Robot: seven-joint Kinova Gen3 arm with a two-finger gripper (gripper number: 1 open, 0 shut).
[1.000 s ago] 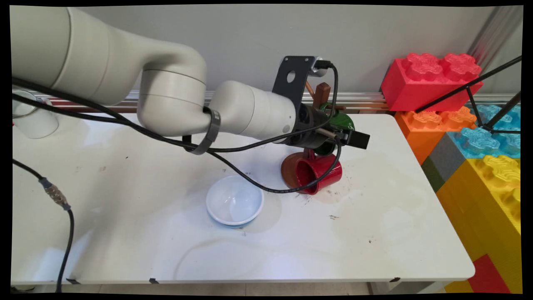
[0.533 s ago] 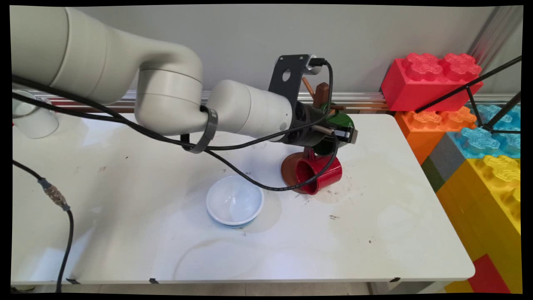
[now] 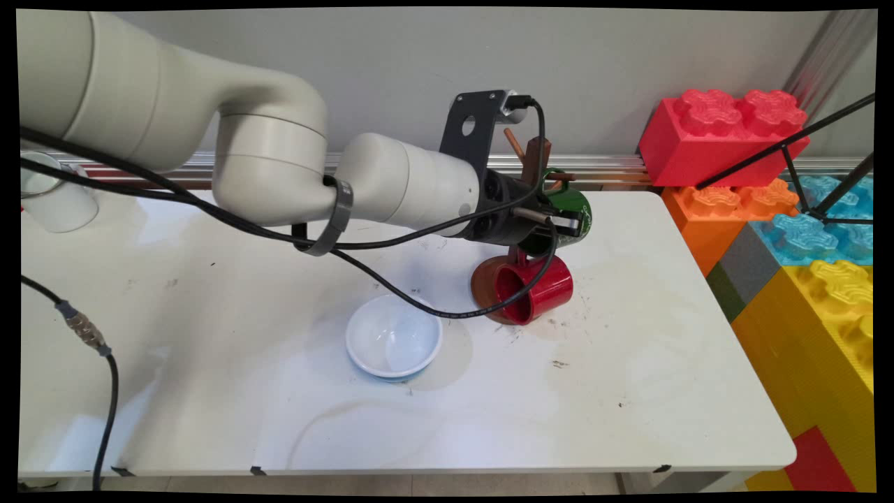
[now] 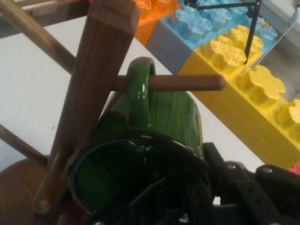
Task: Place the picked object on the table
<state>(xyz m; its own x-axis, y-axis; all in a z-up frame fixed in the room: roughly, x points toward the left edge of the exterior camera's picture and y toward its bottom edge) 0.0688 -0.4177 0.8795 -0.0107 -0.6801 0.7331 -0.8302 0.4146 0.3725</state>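
Gripping the rim of the green mug [image 4: 159, 122], hand [image 3: 559, 225] closed on it, one finger inside the mouth and one outside as far as the hand view shows. Mug handle [image 4: 139, 89] threaded over a wooden peg [image 4: 187, 83] of the mug tree [image 3: 536, 155], so mug weight apparently shared between peg and hand. Hanging lower on the same stand: red mug [image 3: 534, 289], mouth turned sideways, above the round brown base [image 3: 483, 286]. Sitting apart on the tabletop [image 3: 663, 349], upright: white bowl [image 3: 394, 337]. Stacked beyond the tabletop's right edge: large toy building blocks [image 3: 726, 133].
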